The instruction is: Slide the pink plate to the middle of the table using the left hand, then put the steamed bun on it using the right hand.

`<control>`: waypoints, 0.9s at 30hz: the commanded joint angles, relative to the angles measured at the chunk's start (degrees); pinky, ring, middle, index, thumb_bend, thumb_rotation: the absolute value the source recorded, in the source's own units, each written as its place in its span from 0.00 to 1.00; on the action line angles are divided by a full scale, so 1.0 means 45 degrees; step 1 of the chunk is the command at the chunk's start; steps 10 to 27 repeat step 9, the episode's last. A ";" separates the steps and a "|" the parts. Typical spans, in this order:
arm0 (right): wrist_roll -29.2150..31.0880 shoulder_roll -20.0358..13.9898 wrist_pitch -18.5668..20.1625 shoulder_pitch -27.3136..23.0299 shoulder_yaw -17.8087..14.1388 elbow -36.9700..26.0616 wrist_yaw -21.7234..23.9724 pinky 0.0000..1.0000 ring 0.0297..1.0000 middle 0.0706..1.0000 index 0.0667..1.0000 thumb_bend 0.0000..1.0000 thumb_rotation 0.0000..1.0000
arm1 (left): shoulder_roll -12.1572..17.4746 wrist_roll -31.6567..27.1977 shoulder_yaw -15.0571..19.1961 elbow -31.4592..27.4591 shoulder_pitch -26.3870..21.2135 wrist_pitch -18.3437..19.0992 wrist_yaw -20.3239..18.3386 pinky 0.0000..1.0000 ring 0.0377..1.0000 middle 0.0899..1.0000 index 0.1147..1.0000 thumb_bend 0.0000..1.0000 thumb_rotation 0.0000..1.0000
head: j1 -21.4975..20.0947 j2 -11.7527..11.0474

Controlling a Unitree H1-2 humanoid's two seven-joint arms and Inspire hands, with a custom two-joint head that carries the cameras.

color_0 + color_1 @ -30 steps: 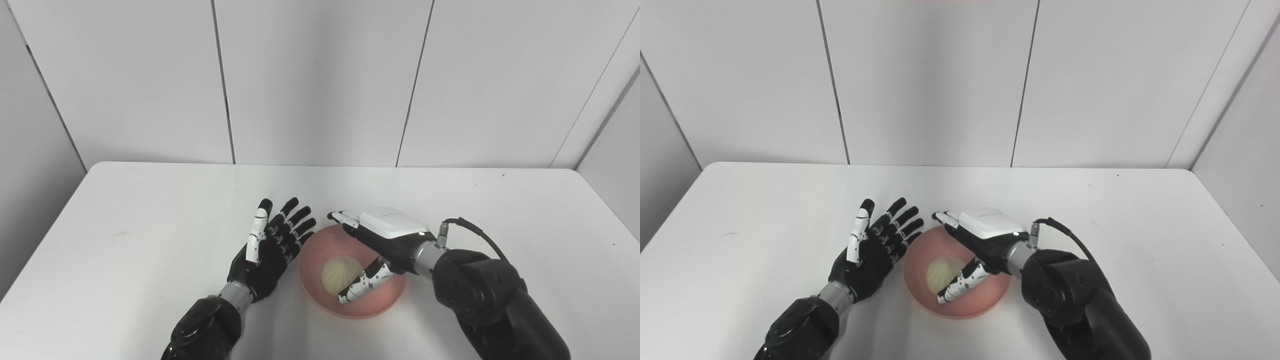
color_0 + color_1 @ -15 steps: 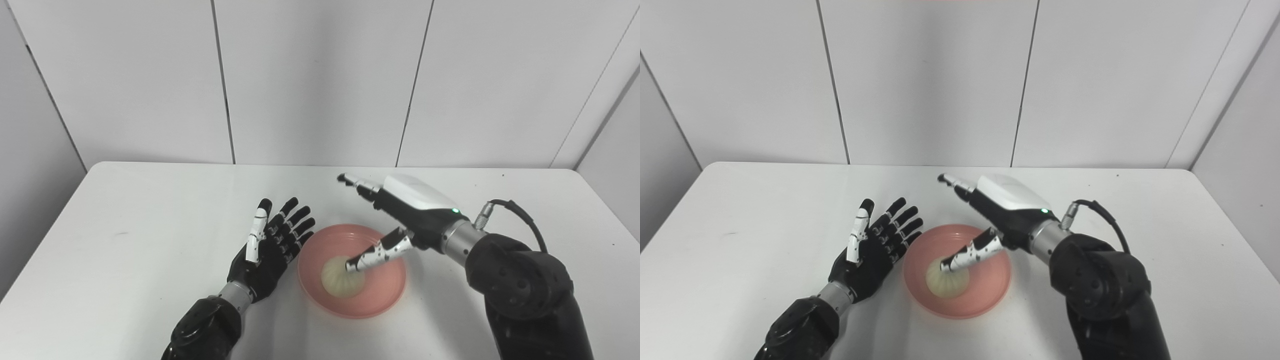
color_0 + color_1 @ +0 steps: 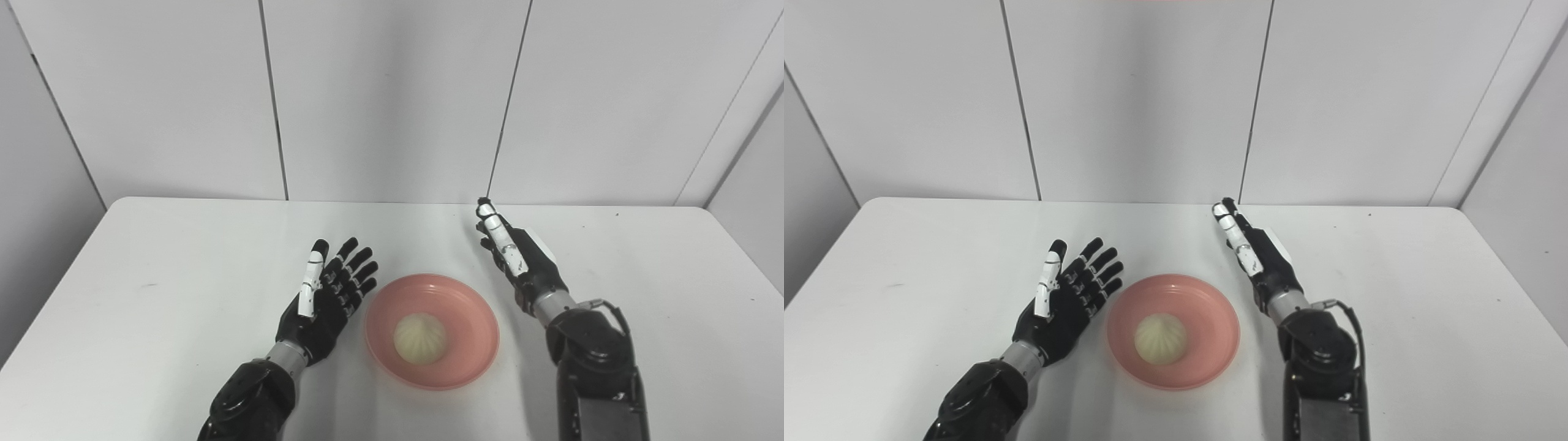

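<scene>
The bun [image 3: 419, 339] sits on the plate [image 3: 474, 306] mid-surface [image 3: 153, 257], so the task looks done; the left robot hand [image 3: 327, 294] rests released beside the rim; the right robot hand [image 3: 520, 260], fingers straight, holds nothing, clear of the plate.

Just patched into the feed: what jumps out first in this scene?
The pink plate near the middle of the white table, with the pale steamed bun lying on it. An open hand stands on each side, neither touching it: the left hand beside its left rim, the right hand off to the right.
</scene>
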 commanded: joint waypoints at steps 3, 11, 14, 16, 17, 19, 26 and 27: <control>0.1728 0.0333 -0.3016 0.0078 -0.0281 0.0992 -0.1394 1.00 1.00 1.00 1.00 0.69 1.00 | 0.0009 0.0701 0.0136 0.0297 0.0796 0.0376 0.0973 1.00 0.99 1.00 1.00 0.62 1.00 | -0.0026 -0.0040; 0.2006 0.0134 -0.5858 0.0689 0.0217 0.2588 -0.2453 1.00 1.00 1.00 1.00 0.44 1.00 | 0.0048 0.0981 0.0139 0.0210 0.0902 0.0039 0.1144 1.00 1.00 1.00 1.00 0.61 1.00 | -0.0287 -0.0295; 0.2006 0.0134 -0.5858 0.0689 0.0217 0.2588 -0.2453 1.00 1.00 1.00 1.00 0.44 1.00 | 0.0048 0.0981 0.0139 0.0210 0.0902 0.0039 0.1144 1.00 1.00 1.00 1.00 0.61 1.00 | -0.0287 -0.0295; 0.2006 0.0134 -0.5858 0.0689 0.0217 0.2588 -0.2453 1.00 1.00 1.00 1.00 0.44 1.00 | 0.0048 0.0981 0.0139 0.0210 0.0902 0.0039 0.1144 1.00 1.00 1.00 1.00 0.61 1.00 | -0.0287 -0.0295; 0.2006 0.0134 -0.5858 0.0689 0.0217 0.2588 -0.2453 1.00 1.00 1.00 1.00 0.44 1.00 | 0.0048 0.0981 0.0139 0.0210 0.0902 0.0039 0.1144 1.00 1.00 1.00 1.00 0.61 1.00 | -0.0287 -0.0295; 0.2006 0.0134 -0.5858 0.0689 0.0217 0.2588 -0.2453 1.00 1.00 1.00 1.00 0.44 1.00 | 0.0048 0.0981 0.0139 0.0210 0.0902 0.0039 0.1144 1.00 1.00 1.00 1.00 0.61 1.00 | -0.0287 -0.0295; 0.2006 0.0134 -0.5858 0.0689 0.0217 0.2588 -0.2453 1.00 1.00 1.00 1.00 0.44 1.00 | 0.0048 0.0981 0.0139 0.0210 0.0902 0.0039 0.1144 1.00 1.00 1.00 1.00 0.61 1.00 | -0.0287 -0.0295; 0.2006 0.0134 -0.5858 0.0689 0.0217 0.2588 -0.2453 1.00 1.00 1.00 1.00 0.44 1.00 | 0.0048 0.0981 0.0139 0.0210 0.0902 0.0039 0.1144 1.00 1.00 1.00 1.00 0.61 1.00 | -0.0287 -0.0295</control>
